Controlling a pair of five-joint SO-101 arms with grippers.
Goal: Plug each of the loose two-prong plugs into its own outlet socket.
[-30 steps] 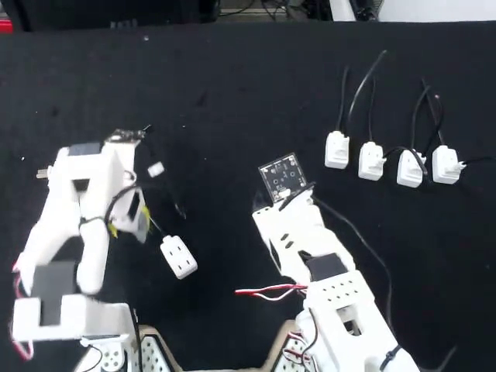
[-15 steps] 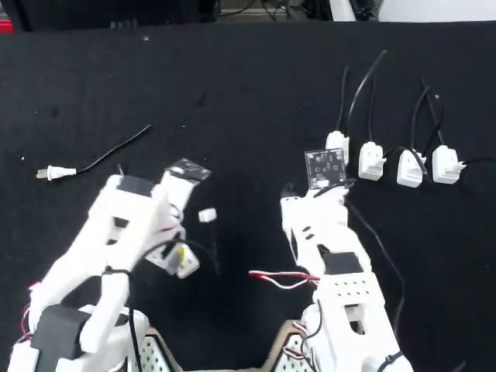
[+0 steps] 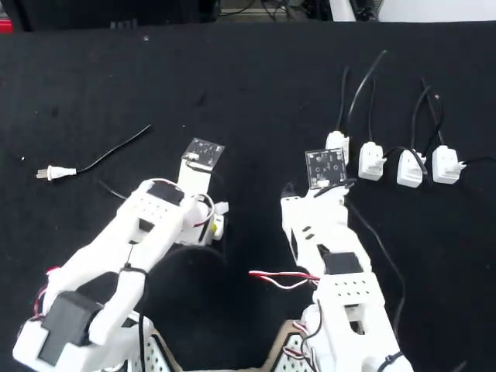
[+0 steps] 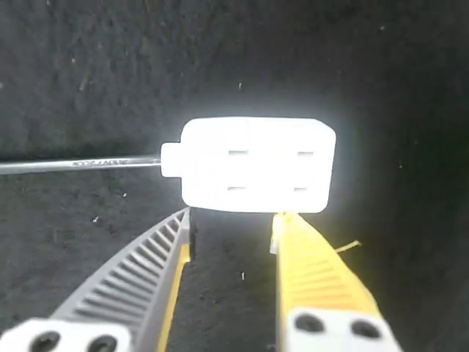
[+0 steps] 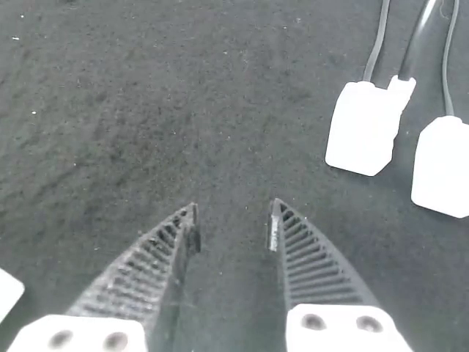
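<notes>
A loose white outlet socket point(image 4: 253, 165) lies flat on the black mat, slots up, with its thin cord running off one side. My left gripper point(image 4: 231, 220) is open just short of it, fingertips at the socket's near edge. In the high view this gripper point(image 3: 217, 221) hangs over the mat's middle and covers most of the socket. A loose two-prong plug point(image 3: 48, 172) with a black cord lies at the far left. My right gripper point(image 5: 233, 213) is open over bare mat, close to the leftmost white outlet point(image 5: 366, 128) of a row.
Several white outlets with black cords stand in a row at the back right point(image 3: 370, 160). The right arm point(image 3: 325, 232) stretches toward the row's left end. The mat's far edge point(image 3: 248, 23) borders dark clutter.
The left arm swung from the left side to the middle, uncovering the loose plug, and now hangs over the socket. The right arm moved toward the outlet row, then held still.
</notes>
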